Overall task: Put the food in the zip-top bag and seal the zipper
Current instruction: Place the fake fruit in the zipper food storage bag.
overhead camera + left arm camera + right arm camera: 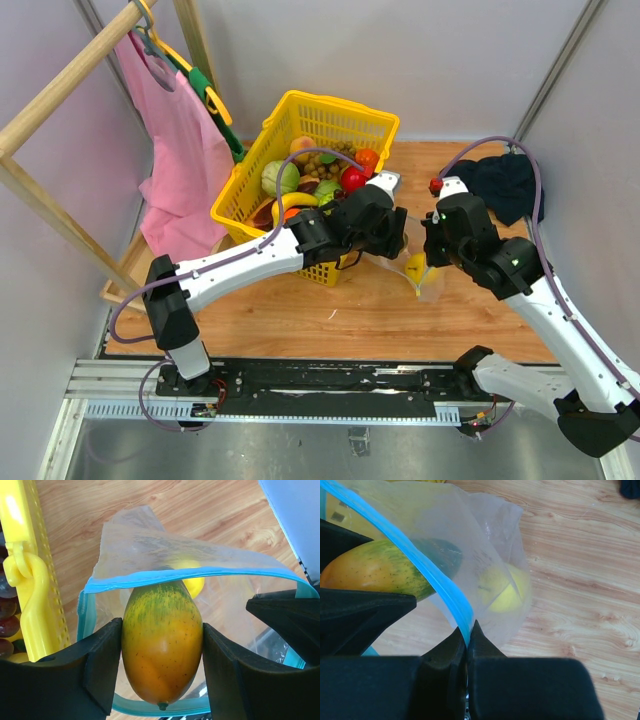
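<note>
My left gripper (pixel 162 650) is opening around an orange-and-green mango-like fruit (pixel 161 640), its top end poking into the mouth of the clear zip-top bag (pixel 150 545). The blue zipper (pixel 200 572) arches over the fruit. A yellow lemon (pixel 192 582) lies inside the bag. My right gripper (pixel 468 635) is shut on the zipper (pixel 420 565) edge and holds the bag (pixel 490 540) up, the lemon (pixel 505 592) showing through the plastic. From above, both grippers meet at the bag (pixel 425 280), right of the basket.
The yellow mesh basket (pixel 330 115) with more fruit stands just left of the bag on the wooden table. A dark cloth (pixel 500 180) lies at the back right. A pink garment (pixel 180 150) hangs from a wooden rack (pixel 60 90) at the left.
</note>
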Robot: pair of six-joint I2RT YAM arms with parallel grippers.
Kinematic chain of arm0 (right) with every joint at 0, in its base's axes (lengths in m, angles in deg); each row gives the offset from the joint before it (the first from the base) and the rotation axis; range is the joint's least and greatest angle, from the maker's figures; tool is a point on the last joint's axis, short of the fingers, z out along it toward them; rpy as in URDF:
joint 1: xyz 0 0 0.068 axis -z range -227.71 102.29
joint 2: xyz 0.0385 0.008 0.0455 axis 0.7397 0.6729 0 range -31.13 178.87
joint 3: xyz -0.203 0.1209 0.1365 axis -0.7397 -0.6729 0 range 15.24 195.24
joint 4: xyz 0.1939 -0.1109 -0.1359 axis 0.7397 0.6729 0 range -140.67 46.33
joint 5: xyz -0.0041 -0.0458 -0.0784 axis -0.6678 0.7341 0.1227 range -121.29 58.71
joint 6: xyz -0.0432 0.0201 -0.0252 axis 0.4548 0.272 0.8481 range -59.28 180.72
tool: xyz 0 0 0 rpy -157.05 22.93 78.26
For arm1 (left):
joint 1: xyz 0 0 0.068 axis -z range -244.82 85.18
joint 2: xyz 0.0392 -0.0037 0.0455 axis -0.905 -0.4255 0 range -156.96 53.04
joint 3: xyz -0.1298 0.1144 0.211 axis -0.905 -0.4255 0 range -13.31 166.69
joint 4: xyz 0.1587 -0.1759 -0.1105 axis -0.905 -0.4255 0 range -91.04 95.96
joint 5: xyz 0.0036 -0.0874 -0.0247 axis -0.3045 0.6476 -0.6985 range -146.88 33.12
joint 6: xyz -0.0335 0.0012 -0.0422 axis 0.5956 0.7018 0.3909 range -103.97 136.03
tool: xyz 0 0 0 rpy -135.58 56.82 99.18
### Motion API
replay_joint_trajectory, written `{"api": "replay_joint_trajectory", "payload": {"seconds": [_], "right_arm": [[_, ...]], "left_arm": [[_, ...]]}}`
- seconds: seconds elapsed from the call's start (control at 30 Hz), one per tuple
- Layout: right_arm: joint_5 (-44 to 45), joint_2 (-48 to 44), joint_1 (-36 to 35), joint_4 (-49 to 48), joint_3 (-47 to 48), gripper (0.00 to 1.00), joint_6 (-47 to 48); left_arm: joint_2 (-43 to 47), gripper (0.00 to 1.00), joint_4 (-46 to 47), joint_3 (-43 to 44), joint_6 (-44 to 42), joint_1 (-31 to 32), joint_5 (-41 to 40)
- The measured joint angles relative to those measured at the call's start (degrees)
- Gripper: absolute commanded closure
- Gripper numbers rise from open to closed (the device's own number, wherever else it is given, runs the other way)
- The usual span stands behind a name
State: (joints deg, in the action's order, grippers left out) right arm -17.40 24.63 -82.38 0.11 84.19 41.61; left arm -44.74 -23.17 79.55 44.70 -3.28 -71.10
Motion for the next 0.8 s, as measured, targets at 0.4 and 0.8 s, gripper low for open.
{"api": "replay_joint_trajectory", "payload": {"seconds": [0.4, 0.8], "right_arm": [[-0.9, 0.0, 0.0, 0.0, 0.0, 0.99, -0.2], [-0.8, 0.0, 0.0, 0.0, 0.0, 0.99, -0.2]], "left_arm": [[0.0, 0.24, 1.1, 0.0, -0.5, 0.2, -0.7], [2.4, 0.22, 0.1, 0.0, -1.4, 0.2, -1.3]]}}
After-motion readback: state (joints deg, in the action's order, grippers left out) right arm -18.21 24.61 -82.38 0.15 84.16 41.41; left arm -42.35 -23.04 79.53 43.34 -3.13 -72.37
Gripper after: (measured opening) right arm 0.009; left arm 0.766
